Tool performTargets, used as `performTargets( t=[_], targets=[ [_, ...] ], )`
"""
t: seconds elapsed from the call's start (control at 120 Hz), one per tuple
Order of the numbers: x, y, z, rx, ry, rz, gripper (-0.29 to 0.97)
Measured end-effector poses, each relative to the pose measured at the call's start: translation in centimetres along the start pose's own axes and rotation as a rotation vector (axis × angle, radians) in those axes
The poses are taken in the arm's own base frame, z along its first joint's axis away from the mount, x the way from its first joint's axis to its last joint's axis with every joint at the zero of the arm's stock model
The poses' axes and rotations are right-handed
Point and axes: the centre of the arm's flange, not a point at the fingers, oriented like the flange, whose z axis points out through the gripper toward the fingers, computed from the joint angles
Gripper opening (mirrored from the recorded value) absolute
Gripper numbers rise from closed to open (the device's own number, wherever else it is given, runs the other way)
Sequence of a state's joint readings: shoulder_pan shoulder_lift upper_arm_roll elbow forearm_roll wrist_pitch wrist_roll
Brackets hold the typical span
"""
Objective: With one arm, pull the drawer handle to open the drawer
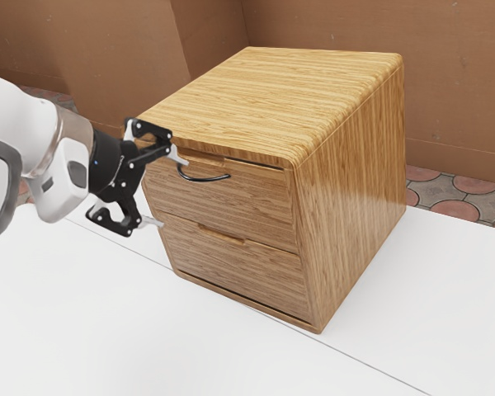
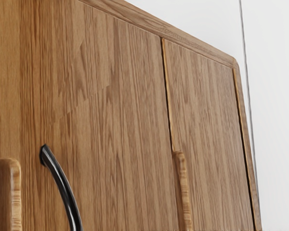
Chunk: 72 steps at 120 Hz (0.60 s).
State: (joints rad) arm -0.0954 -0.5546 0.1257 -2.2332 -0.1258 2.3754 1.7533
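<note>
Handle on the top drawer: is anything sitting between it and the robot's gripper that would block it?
Nothing visible does. The gripper is open, just off the end of the black handle that lies toward the exterior view's left. Only open air separates them, in front of the top drawer.

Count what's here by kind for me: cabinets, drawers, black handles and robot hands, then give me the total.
cabinet: 1
drawers: 2, the upper drawer and the lower drawer
black handle: 1, on the upper drawer
hand: 1, open, at the black handle's end
Total: 5
</note>
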Motion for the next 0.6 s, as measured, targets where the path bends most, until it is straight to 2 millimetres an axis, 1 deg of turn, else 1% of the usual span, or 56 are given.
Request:
performTargets(
  t=[0.075, 0.167, 0.308, 0.417, 0.6],
  targets=[
    [-0.1, -0.2, 0.2, 0.013, -0.002, 0.016, 0.68],
    [-0.2, -0.3, 1.3, 0.011, -0.006, 0.032, 0.68],
    [-0.4, -0.4, 2.2, 0.012, -0.009, 0.048, 0.68],
    [-0.5, -0.4, 3.6, -0.007, -0.011, 0.055, 0.68],
    [-0.6, 0.1, 4.2, -0.018, -0.012, 0.065, 0.69]
  ],
)
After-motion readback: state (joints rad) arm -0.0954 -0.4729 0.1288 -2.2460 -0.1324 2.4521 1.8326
